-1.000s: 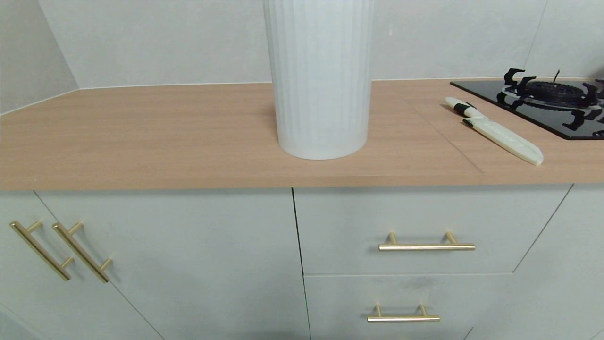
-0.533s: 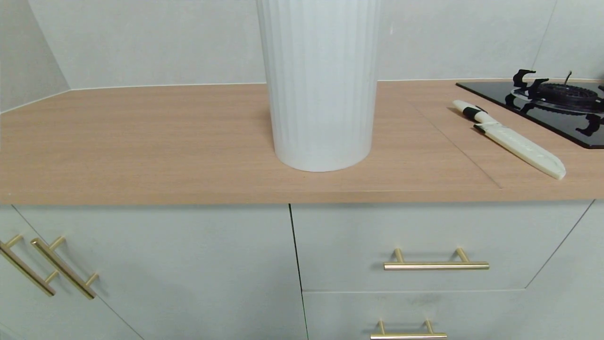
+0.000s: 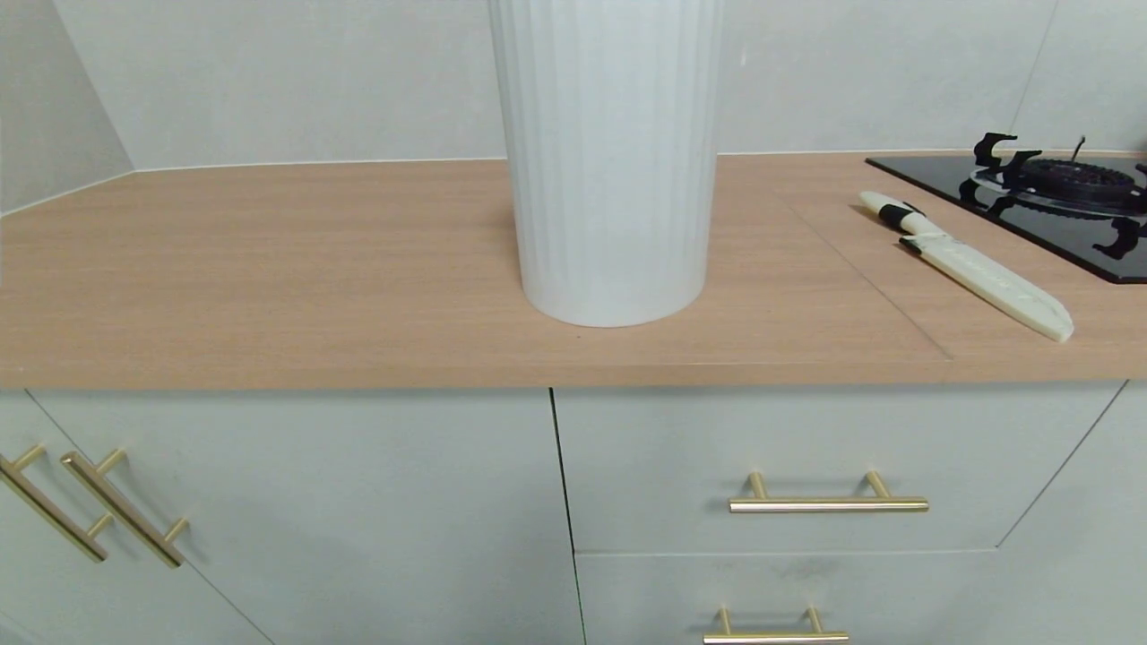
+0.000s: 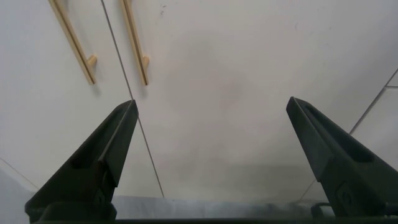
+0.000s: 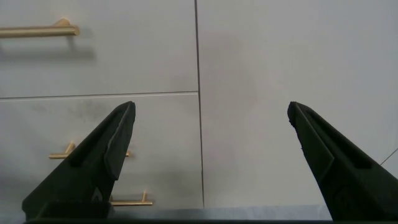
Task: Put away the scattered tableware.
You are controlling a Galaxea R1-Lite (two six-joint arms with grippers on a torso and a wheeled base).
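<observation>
On the right of the tabletop [image 3: 269, 269] a white knife [image 3: 968, 267] with a black band lies flat, blade pointing near and right, just beside the black stove [image 3: 1066, 206]. A tall white ribbed container [image 3: 609, 161] stands at the middle, well apart from it. The left hand [image 4: 211, 102] and right hand [image 5: 211, 106] face the pale cabinet fronts [image 4: 236, 93], both spread wide.

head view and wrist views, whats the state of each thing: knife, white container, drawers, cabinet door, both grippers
knife, lying flat on the counter
white container, upright on the counter
upper drawer, shut
lower drawer, shut
cabinet door, shut
left gripper, open, empty
right gripper, open, empty
</observation>
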